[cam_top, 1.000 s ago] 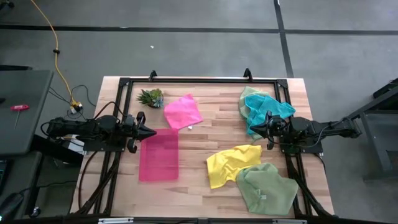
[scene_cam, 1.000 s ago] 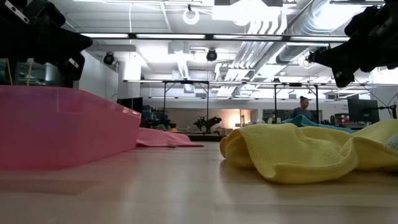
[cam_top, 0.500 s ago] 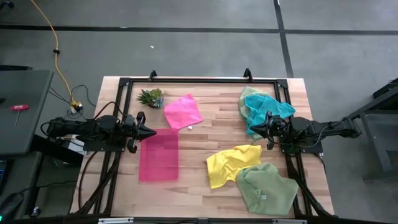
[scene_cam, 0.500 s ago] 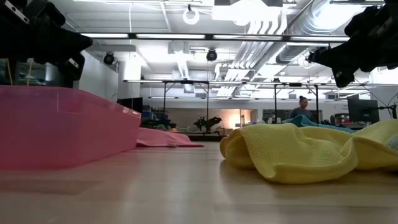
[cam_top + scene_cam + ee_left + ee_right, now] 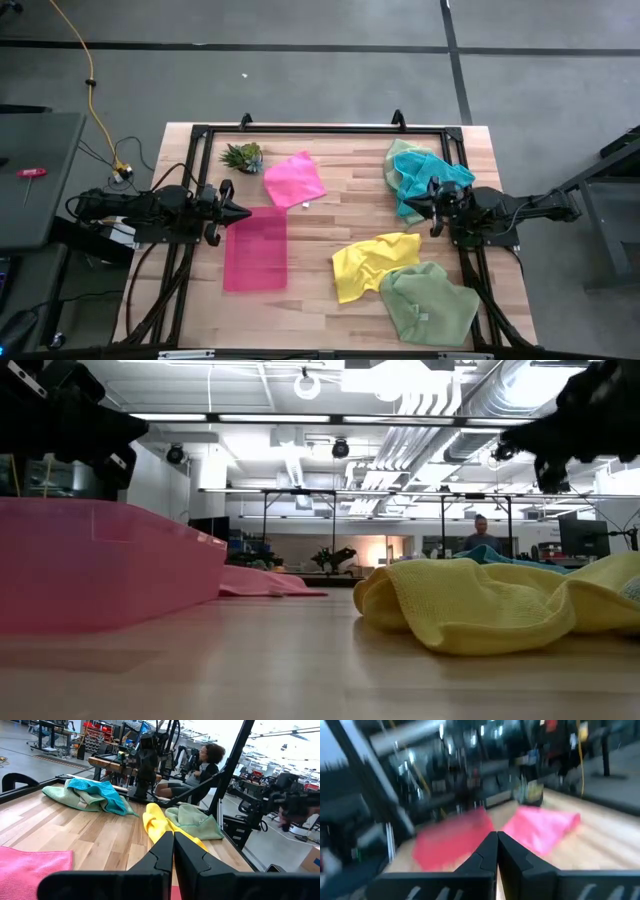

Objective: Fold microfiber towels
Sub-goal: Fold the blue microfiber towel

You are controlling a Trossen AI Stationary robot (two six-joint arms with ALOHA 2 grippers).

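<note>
Five microfiber towels lie loose on the wooden table. A hot pink one (image 5: 294,179) lies far left of centre. A teal one (image 5: 428,176) is heaped on a pale green one (image 5: 399,158) at the far right. A crumpled yellow one (image 5: 368,262) lies near right, its edge overlapped by another pale green one (image 5: 430,306). My left gripper (image 5: 246,212) is shut and hangs level above the table's left side, beside the pink tray. My right gripper (image 5: 414,204) is shut too, in the air by the teal towel's near edge. Both touch nothing.
A translucent pink tray (image 5: 256,248) rests flat on the near left. A small spiky plant (image 5: 243,155) stands at the far left. A black frame (image 5: 320,130) rims the table. Bare wood (image 5: 350,205) lies between the grippers. A person (image 5: 207,762) sits in the room behind.
My right gripper has tipped its fingers up a little and risen slightly, staying shut by the teal towel. The towels lie as before.
</note>
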